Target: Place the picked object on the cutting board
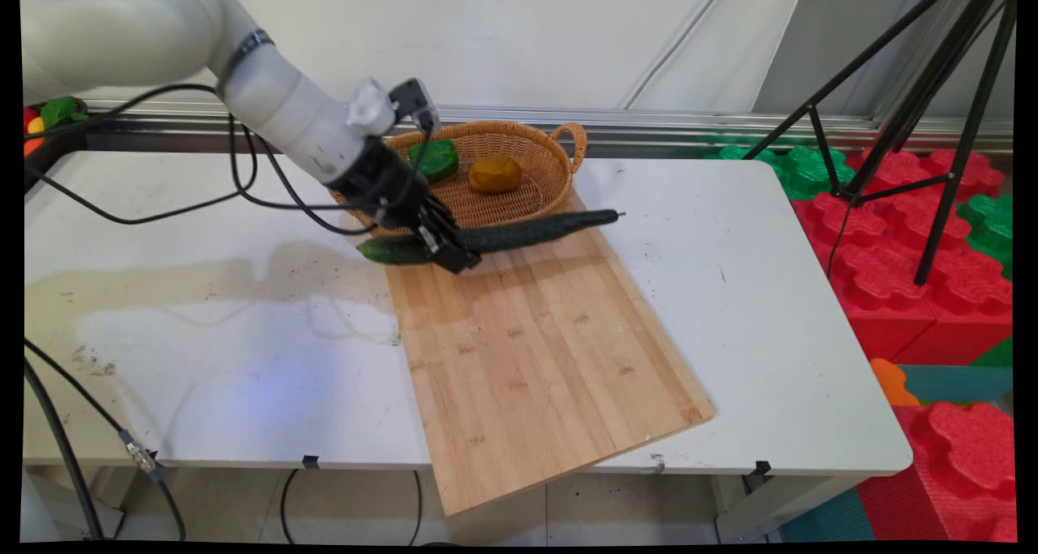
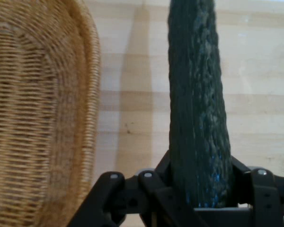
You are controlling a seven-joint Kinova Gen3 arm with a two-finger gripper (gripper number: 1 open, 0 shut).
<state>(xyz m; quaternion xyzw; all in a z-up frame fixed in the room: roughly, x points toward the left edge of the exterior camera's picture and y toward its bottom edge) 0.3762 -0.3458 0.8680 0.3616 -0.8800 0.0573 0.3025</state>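
Nearest me, a pale wooden cutting board (image 1: 535, 351) lies slantwise on the white table (image 1: 770, 311), its near corner jutting out past the table's near edge. Most of the board is bare.

At the board's far end a long dark green cucumber (image 1: 535, 231) stretches left to right. Its blunt left end hangs out over the table past the board's left edge, and its thin stalk end points right, just past the board's right edge. The black gripper (image 1: 444, 246) comes down on it from the upper left and grips it toward the left end, not at the middle. The view from the hand shows the fingers drawn in against both sides of the cucumber, no wider than the cucumber itself, so this is a firm hold and not a hover. I cannot tell whether the cucumber rests on the wood or hangs just clear of it; a shadow runs close beneath it.

Just beyond the cucumber, and very close to the gripper, stands a wicker basket (image 1: 559, 161) with a loop handle. Inside it are a green pepper (image 1: 434, 159) and a brownish-orange lump (image 1: 495, 174), apart from each other. Black cables (image 1: 243, 189) droop from the arm over the table's left part. Off to the right, beyond the table, a black tripod (image 1: 932, 132) stands among red and green foam blocks (image 1: 892, 278).
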